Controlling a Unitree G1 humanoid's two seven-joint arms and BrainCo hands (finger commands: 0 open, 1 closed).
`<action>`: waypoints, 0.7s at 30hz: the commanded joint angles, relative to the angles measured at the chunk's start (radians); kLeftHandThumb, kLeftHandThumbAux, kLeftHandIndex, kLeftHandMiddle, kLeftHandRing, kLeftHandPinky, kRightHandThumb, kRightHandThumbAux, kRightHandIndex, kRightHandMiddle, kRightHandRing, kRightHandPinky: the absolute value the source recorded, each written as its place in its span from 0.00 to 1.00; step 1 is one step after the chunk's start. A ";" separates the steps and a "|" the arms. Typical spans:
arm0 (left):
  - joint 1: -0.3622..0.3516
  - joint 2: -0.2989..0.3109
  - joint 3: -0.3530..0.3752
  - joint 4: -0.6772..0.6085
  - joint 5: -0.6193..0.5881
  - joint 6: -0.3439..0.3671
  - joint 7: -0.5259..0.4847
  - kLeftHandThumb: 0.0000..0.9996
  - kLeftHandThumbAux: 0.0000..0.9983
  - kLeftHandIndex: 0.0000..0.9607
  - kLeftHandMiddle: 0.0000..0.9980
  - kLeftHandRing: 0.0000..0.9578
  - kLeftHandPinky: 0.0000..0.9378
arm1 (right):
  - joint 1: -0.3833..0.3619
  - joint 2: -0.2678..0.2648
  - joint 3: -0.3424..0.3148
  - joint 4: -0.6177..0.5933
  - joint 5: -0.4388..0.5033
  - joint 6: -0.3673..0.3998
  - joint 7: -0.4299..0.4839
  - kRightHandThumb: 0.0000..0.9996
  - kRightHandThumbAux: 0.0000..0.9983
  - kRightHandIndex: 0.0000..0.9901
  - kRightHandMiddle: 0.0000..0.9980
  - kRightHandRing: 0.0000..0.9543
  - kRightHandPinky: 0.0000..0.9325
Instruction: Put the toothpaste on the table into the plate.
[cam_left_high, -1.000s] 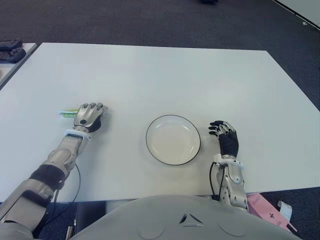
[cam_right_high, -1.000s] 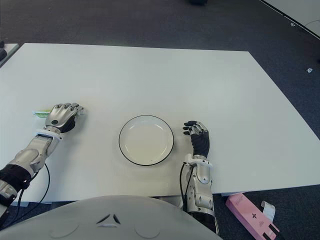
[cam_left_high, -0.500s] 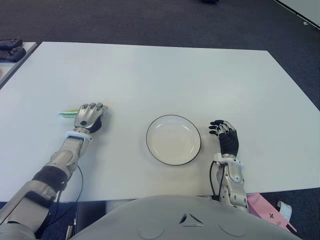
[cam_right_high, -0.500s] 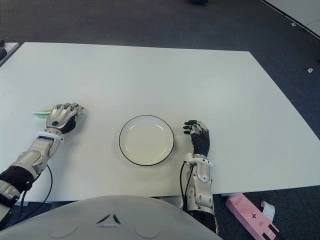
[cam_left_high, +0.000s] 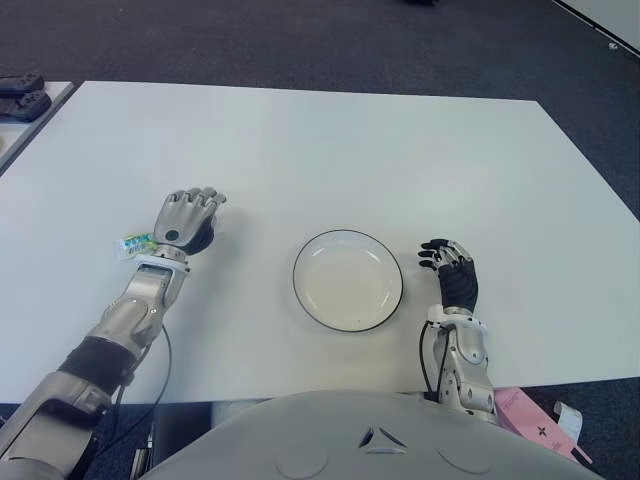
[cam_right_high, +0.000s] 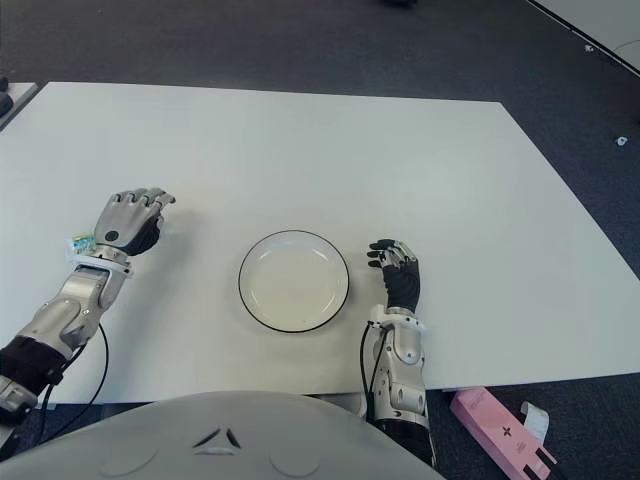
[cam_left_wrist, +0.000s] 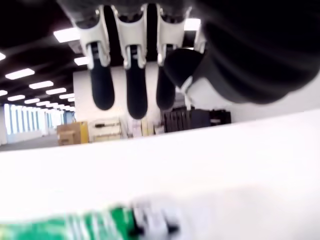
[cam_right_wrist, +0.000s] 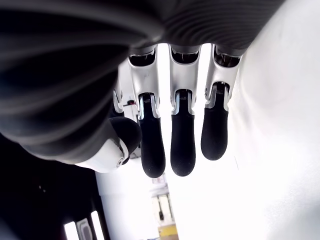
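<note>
Even overhead light on the white table (cam_left_high: 330, 140), soft faint shadows beside the plate (cam_left_high: 348, 279), ceiling light panels (cam_left_wrist: 67, 34) glaring in left wrist view, toothpaste (cam_left_wrist: 75, 226) blurred, table washed out in right wrist view.

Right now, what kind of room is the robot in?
Probably an office or lab: a big white table on dark carpet, with ceiling light panels and stacked boxes in the left wrist view.

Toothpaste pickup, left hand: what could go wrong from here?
1. The left hand is open and raised, with the toothpaste flat on the table back by its wrist; closing now would likely grab nothing.
2. A low tube may slide away under a fingertip scrape.
3. The plate sits well to the right, so a weak pinch might drop it.
</note>
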 joint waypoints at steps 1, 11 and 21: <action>0.013 -0.008 0.027 -0.090 0.039 0.021 0.018 0.85 0.67 0.42 0.56 0.92 0.95 | 0.011 0.018 0.006 0.036 -0.007 0.049 -0.007 0.71 0.72 0.43 0.50 0.51 0.54; 0.028 -0.048 0.057 -0.241 0.070 0.026 0.022 0.85 0.67 0.42 0.56 0.93 0.95 | 0.005 0.024 0.011 0.040 -0.007 0.043 -0.012 0.71 0.72 0.43 0.50 0.52 0.54; 0.042 -0.113 0.069 -0.310 0.065 -0.005 0.028 0.85 0.67 0.42 0.55 0.91 0.93 | -0.004 0.026 0.009 0.056 0.006 0.029 -0.001 0.71 0.72 0.43 0.50 0.52 0.54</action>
